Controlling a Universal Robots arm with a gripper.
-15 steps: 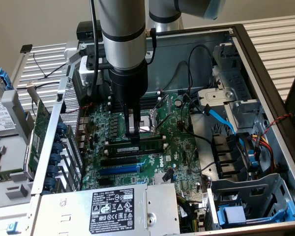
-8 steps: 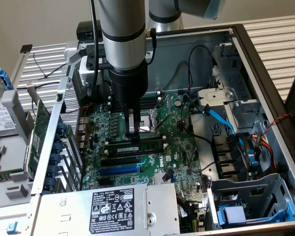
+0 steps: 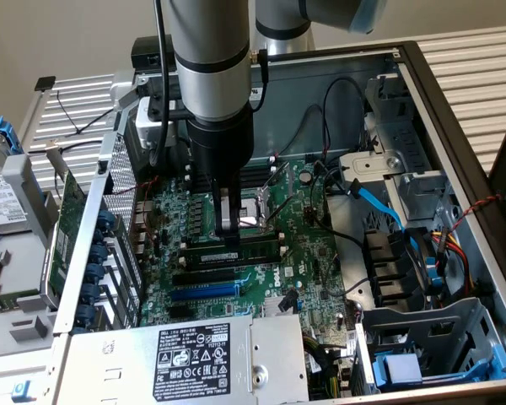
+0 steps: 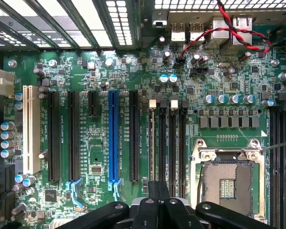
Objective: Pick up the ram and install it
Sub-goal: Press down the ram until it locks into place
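While the arm (image 3: 209, 51) reaches straight down into the open computer case (image 3: 422, 76), its gripper (image 3: 228, 226) sits with its fingers pressed together directly over the ram (image 3: 233, 251), a thin green stick that stands on edge in a memory slot just beside the processor socket (image 3: 261, 211); whether the fingertips pinch its top edge or only touch it cannot be told. In the wrist view the gripper (image 4: 158, 191) comes to a narrow closed tip above the same group of memory slots (image 4: 168, 143), which lie between the socket (image 4: 227, 179) and the long black expansion slots (image 4: 62, 136). One blue expansion slot (image 4: 113, 138) stands among these, and a white slot (image 4: 31, 129) lies farther from the socket still. Small white lettering is printed on the motherboard (image 4: 97, 148) beside the slots but is too fine to read. At the top of the wrist view, a red and black twisted wire (image 4: 238, 33) crosses the rear ports. In the exterior view, a grey power supply (image 3: 177, 359) lies nearer the camera than the socket and carries a black label (image 3: 192, 359) with white certification marks and fine print that cannot be read. A blue data cable (image 3: 379, 207) runs toward the exterior view's right of the socket.
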